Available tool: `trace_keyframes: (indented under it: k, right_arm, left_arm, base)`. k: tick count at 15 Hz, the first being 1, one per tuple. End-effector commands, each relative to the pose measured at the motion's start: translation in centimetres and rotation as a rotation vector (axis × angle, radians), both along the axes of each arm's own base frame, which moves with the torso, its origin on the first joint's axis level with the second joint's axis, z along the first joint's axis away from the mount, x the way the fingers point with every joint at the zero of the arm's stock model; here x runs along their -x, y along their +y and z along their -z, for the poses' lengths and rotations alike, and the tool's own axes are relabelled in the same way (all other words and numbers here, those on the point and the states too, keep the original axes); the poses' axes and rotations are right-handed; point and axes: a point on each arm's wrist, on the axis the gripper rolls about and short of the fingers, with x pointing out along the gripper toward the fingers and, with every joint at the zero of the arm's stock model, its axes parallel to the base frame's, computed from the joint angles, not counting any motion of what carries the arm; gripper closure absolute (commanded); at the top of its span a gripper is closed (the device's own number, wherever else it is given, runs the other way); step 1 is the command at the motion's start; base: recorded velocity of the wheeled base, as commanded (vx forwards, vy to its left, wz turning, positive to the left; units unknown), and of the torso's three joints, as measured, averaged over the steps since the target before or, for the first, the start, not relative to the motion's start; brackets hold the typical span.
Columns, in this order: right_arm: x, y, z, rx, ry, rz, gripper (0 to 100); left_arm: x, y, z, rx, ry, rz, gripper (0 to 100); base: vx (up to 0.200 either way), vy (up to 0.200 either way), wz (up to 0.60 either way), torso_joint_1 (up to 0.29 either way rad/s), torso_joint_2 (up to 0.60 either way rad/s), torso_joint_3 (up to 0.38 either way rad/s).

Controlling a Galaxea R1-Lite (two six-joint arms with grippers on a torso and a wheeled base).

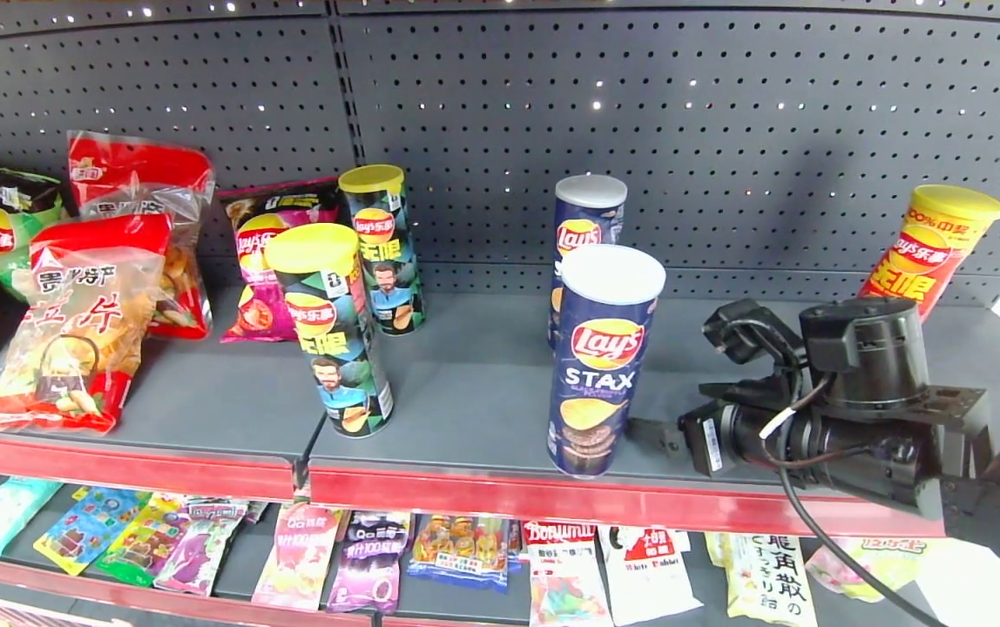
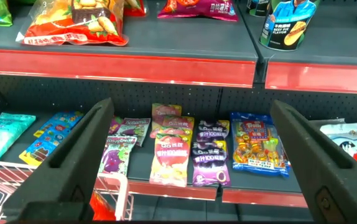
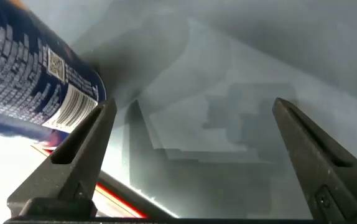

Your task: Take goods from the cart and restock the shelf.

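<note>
Just beside R gripper (image 3: 192,106): blue can (image 3: 29,68)

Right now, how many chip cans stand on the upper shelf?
5. The front dark can and rear dark can stand left of centre; the front blue can and rear blue can at centre; the yellow can far right. None seems hidden.

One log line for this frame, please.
right gripper: open, beside front blue chip can | can: upright on upper shelf | left gripper: open, facing candy bags

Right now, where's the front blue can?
Head view, right of centre: front blue can stands upright at the shelf edge, before a second blue can, beside the right tool.
</note>
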Motion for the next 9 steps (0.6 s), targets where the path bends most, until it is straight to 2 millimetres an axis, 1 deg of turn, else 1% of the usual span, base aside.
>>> trace_keyframes:
  k: [1,5,9]
  right_arm:
    - [0.38,-0.08,-0.28,0.000,-0.009,-0.007,0]
    - [0.62,-0.02,-0.08,0.008,-0.003,-0.016,0]
    - [0.85,0.57,0.14,0.015,0.004,-0.040,0]
  left_arm:
    - [-0.01,0.00,-0.01,0.000,0.001,-0.001,0]
    - [-0.01,0.00,-0.01,0.000,0.001,-0.001,0]
    - [-0.01,0.00,-0.01,0.000,0.001,-0.001,0]
  base:
    - [0.000,0.000,0.00,0.000,0.00,0.000]
    - [0.000,0.000,0.00,0.000,0.00,0.000]
    - [0.000,0.000,0.00,0.000,0.00,0.000]
